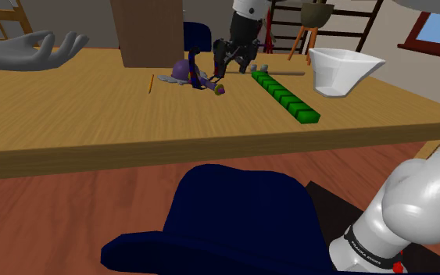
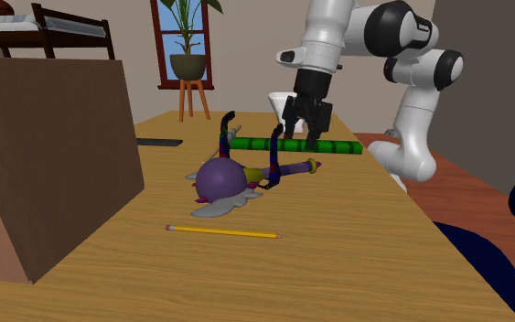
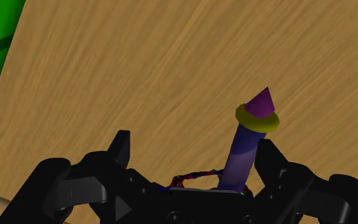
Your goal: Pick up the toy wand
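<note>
The pincer (image 3: 193, 143) is released, its two black fingers standing well apart and clasping nothing. Between them in the wrist view runs the toy wand (image 3: 250, 137), of which that view gives the blue-purple handle, yellow ring and purple cone tip, lying nearer one finger than the other. The second exterior view adds the height: the pincer (image 2: 299, 139) hangs above the handle with air under the fingertips. It also gives the whole toy wand (image 2: 246, 176) lying flat on the wooden table (image 2: 356, 265), its round purple head at the far end from the tip. Just beyond it lies a green segmented bar (image 2: 333, 147), and nearer the camera a yellow pencil (image 2: 223, 232) beside a brown box (image 2: 36, 165). The shoulder view sets the pincer (image 1: 230, 69) over the toy wand (image 1: 202, 80) and adds a white jug (image 1: 341, 70) past the green segmented bar (image 1: 284, 98).
</note>
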